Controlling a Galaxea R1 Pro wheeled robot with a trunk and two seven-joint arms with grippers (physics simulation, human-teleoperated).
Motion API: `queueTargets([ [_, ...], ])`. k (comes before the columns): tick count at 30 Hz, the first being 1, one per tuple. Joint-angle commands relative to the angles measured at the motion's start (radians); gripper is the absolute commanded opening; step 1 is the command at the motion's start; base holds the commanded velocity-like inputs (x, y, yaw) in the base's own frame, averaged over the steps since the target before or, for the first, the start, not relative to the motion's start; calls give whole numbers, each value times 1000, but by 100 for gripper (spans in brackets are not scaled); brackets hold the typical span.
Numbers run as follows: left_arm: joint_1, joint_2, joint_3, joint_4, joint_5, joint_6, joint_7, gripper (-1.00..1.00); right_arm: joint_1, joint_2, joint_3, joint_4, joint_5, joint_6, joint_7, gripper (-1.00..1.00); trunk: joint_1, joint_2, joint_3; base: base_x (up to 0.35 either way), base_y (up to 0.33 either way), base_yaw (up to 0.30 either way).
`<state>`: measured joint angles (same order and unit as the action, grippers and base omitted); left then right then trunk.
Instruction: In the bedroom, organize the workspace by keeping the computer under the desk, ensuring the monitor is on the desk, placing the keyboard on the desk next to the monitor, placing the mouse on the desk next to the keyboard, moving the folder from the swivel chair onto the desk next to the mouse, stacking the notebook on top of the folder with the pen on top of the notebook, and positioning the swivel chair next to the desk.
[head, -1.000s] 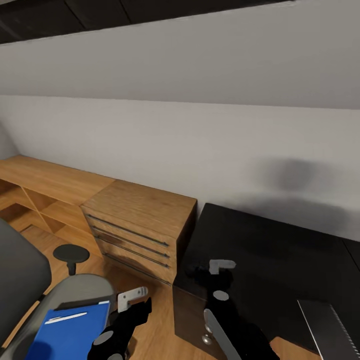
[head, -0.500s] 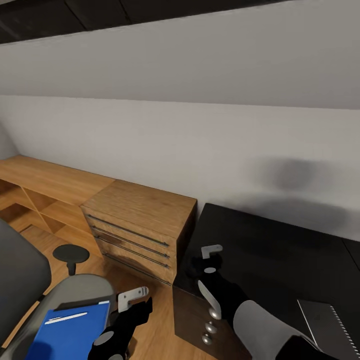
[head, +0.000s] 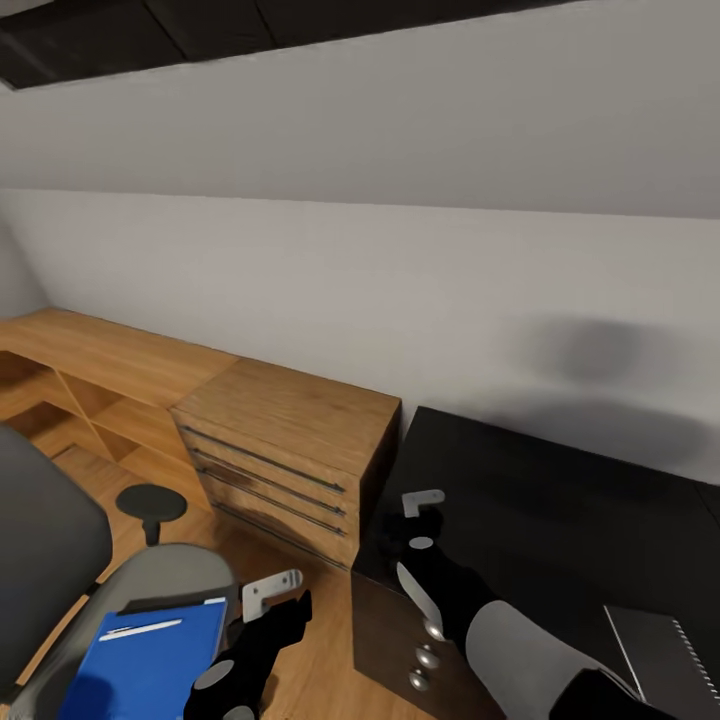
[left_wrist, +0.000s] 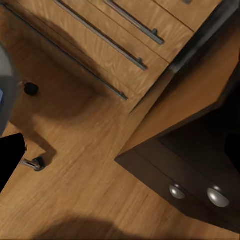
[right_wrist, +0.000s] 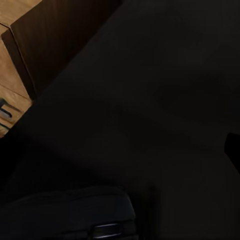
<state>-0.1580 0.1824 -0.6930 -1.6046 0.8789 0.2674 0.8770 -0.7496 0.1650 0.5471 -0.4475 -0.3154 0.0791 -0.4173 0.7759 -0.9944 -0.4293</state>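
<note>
Reaching over the desk (head: 560, 500), the right arm's fingers (head: 423, 499) cannot be judged open or closed.

Your right gripper (head: 425, 520) hangs over the bare near corner of the desk (head: 560, 500); the black top lies open toward the wall. A dark grey ridged slab (head: 665, 665) sits at the desk's near right edge. The wood dresser (head: 290, 455) stands just beside the desk. Between the swivel chair (head: 150, 590) and the drawer knobs (head: 428, 655) you have a floor (head: 320, 660) gap where your left gripper (head: 272, 592) sits.
</note>
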Motion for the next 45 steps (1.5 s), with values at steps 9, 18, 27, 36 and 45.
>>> queueTargets([
  [9,-2,-1,5,0,2,4,8,100,-1,-1,9,-1,-5,11,-6,100,0,-1,-6,0,0,241],
  [18,-2,-1,6,0,2,5,8,100,-1,-3,8,-2,-5,17,-6,100,0,-1,-9,0,0,111],
  [27,-2,-1,6,0,2,5,8,100,-1,-7,-4,-6,-37,99,-6,100,0,-1,-9,0,0,9],
  [36,-2,-1,6,0,2,5,8,100,-1,-9,-8,-8,-89,154,-6,100,0,-1,-9,0,0,0],
  [45,-2,-1,6,0,2,5,8,100,-1,-13,-11,-7,-90,173,-6,100,0,-1,-9,0,0,0],
])
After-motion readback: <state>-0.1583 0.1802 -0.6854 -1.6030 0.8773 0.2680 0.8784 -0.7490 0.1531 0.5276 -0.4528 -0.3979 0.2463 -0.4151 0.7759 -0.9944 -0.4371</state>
